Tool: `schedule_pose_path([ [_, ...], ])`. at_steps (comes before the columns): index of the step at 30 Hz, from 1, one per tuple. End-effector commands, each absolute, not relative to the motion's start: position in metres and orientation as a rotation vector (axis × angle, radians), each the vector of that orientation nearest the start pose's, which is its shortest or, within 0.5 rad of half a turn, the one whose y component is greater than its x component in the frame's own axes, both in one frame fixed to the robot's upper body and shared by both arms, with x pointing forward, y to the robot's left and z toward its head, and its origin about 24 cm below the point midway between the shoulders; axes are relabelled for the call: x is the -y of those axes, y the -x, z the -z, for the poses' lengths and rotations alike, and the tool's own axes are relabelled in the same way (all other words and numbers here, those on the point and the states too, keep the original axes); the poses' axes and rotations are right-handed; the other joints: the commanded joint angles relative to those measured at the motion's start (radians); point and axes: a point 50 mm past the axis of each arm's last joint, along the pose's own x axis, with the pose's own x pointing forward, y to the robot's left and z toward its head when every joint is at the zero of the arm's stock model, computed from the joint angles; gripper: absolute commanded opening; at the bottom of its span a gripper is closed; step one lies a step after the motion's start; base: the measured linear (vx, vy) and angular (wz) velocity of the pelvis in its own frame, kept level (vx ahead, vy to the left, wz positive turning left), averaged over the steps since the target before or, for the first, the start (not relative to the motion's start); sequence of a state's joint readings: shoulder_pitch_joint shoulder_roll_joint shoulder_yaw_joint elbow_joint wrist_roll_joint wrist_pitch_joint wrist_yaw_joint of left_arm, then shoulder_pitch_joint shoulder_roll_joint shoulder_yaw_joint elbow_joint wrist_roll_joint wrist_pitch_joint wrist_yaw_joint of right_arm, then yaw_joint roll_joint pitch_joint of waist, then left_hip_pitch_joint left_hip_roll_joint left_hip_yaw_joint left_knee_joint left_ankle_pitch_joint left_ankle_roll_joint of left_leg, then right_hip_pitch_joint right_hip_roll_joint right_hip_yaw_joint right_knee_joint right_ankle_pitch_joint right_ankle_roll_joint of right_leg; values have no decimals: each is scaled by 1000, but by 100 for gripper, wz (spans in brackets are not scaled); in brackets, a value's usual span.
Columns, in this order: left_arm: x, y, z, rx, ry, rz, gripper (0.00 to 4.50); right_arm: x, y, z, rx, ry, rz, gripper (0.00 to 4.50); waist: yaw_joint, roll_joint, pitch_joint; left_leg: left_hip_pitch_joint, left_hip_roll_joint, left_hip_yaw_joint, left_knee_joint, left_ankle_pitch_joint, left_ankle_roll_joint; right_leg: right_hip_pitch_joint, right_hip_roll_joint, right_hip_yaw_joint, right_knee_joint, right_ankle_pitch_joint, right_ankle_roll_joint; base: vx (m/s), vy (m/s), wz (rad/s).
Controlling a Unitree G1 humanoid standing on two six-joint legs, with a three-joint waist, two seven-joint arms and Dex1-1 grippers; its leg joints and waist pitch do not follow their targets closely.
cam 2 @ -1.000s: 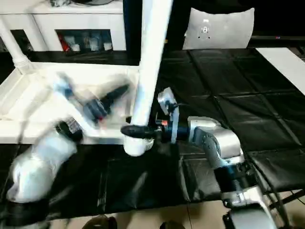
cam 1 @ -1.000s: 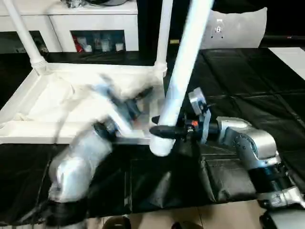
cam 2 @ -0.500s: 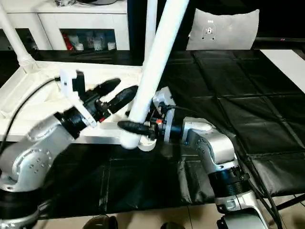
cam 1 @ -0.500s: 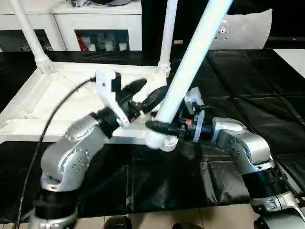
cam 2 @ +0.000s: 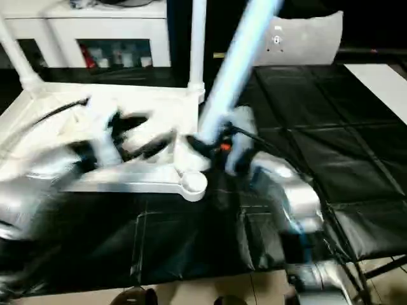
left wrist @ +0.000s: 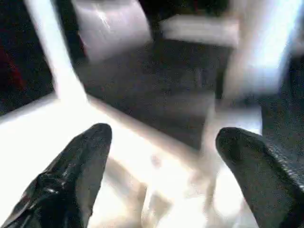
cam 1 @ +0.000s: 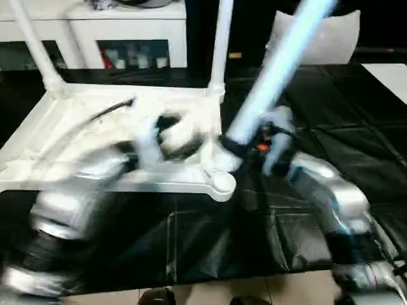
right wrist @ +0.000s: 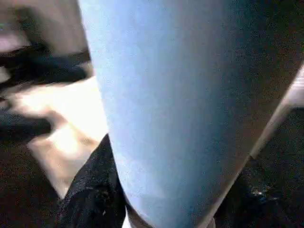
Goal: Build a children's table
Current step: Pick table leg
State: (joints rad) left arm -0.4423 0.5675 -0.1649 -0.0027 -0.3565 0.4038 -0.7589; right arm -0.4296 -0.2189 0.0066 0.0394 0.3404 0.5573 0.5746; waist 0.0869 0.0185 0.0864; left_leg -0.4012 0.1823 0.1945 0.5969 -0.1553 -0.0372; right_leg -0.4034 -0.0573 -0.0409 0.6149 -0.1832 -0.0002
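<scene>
The children's table lies upside down on the left, its white top (cam 1: 95, 181) showing its underside. Two white legs (cam 1: 35, 47) (cam 1: 221, 44) stand in its far corners. The near right corner socket (cam 1: 223, 184) holds no leg. My right gripper (cam 1: 238, 147) is shut on a third leg (cam 1: 280, 70), which tilts up to the right with its lower end just above and behind that socket. In the right wrist view the leg (right wrist: 161, 95) fills the space between the black fingers (right wrist: 90, 185). My left gripper (cam 1: 181, 136) hovers, blurred, over the top's underside, open (left wrist: 161, 137).
The black-covered work table (cam 1: 356, 108) stretches to the right. A white cabinet (cam 1: 127, 25) stands at the back, a white rounded panel (cam 1: 337, 38) at the back right. The work table's front edge meets the floor (cam 1: 254, 289) just below my arms.
My right gripper has carried the leg's lower end back from in front of the top to just above its near right corner, tilting it further right. The left arm is in motion.
</scene>
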Motion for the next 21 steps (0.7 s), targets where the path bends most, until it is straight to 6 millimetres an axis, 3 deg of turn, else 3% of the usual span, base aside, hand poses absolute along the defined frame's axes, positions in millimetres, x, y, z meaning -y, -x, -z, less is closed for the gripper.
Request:
schedule_pose_path([
  [1,-151,-300,-121,-176,-320,1075,404,128,-313,-115,-172,-93,-690,191,-4,26,-82,44,38,-31,-75,-231,-68,28,-64,40,-66,-191,-140,0,0,0],
  [3,-152,-299,-115,-215,-346,1142,387,127,-309,-119,-148,-120,-731,191,-2,27,-81,46,40,-28,-75,-262,-76,28,-68,41,-63,-160,-175,0,0,0],
  [5,-155,-299,-107,-268,-364,1228,384,128,-305,-124,-93,-177,-765,191,-3,36,-78,43,40,-28,-77,-287,-73,30,-72,43,-62,-156,-183,0,0,0],
  [7,-158,-302,-100,-306,-398,1265,349,129,-301,-124,-88,-202,-772,191,-4,32,-75,44,39,-27,-78,-299,-66,32,-72,44,-67,-169,-185,0,0,0],
  [11,-161,-316,-93,-327,-472,1270,331,128,-293,-127,-19,-273,-788,191,-3,32,-72,43,39,-26,-77,-307,-59,30,-80,46,-78,-245,-173,0,0,0],
  [12,-162,-318,-92,-331,-475,1284,305,128,-292,-128,-16,-277,-780,191,-5,32,-74,42,42,-30,-79,-308,-63,34,-82,45,-72,-248,-182,0,0,0],
  [15,-165,-322,-87,-376,-492,1322,297,128,-288,-121,-104,-232,-736,191,-4,33,-73,45,41,-29,-80,-289,-63,31,-80,45,-75,-258,-176,0,0,0],
  [21,-170,-328,-82,-426,-485,1378,230,128,-277,-114,-182,-187,-829,191,-2,32,-73,41,44,-27,-77,-276,-51,35,-86,48,-73,-219,-199,0,0,0],
])
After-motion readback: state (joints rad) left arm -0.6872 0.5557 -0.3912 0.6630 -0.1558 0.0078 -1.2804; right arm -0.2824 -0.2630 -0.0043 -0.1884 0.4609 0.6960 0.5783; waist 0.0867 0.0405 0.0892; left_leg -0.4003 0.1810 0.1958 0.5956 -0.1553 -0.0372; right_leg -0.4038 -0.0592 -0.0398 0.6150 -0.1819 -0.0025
